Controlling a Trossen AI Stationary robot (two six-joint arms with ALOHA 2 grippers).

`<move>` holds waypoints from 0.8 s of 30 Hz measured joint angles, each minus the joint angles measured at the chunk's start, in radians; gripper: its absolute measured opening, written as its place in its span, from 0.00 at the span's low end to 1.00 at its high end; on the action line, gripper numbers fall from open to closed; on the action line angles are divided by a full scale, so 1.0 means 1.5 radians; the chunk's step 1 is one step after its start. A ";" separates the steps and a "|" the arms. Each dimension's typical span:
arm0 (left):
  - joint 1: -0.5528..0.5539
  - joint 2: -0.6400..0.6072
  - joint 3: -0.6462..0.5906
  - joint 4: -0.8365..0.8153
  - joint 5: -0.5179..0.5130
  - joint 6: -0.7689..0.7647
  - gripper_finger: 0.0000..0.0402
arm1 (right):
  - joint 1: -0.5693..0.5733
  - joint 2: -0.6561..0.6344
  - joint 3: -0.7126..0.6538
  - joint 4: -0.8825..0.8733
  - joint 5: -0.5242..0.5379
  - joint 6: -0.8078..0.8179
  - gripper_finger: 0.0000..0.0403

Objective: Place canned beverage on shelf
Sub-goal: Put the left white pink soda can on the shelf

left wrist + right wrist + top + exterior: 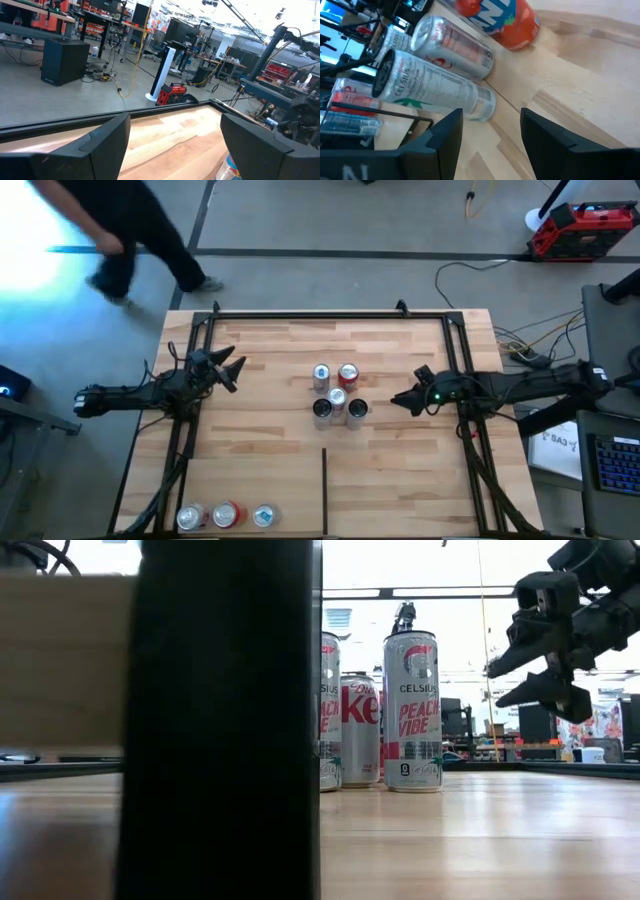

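Several canned beverages [337,394] stand upright in a cluster on their bases at the middle of the table top, a light wooden board framed by black rails. In the low view the cluster [412,710] shows white cans and a red one. My right gripper [393,399] hangs just right of the cluster, above the board, slanting down toward it. Its fingers [491,117] are apart with nothing between them; the nearest white can [435,85] lies beyond them. My left gripper [235,368] waits open and level at the board's left side, holding nothing [175,125].
Three more cans [228,514] stand at the near left corner. A thin black divider strip [324,490] runs in from the near edge and blocks part of the low view [220,720]. A person [130,240] walks on the floor beyond the far left corner.
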 joint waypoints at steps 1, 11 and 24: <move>0.000 0.000 0.000 0.000 0.000 0.000 0.73 | 0.000 -0.006 -0.008 0.004 0.000 -0.001 0.45; 0.000 0.000 0.000 0.000 0.000 0.000 0.73 | 0.000 -0.044 -0.092 0.107 0.001 -0.006 0.45; 0.000 0.000 0.000 0.000 0.000 0.000 0.73 | -0.001 -0.043 -0.144 0.167 0.008 0.024 0.45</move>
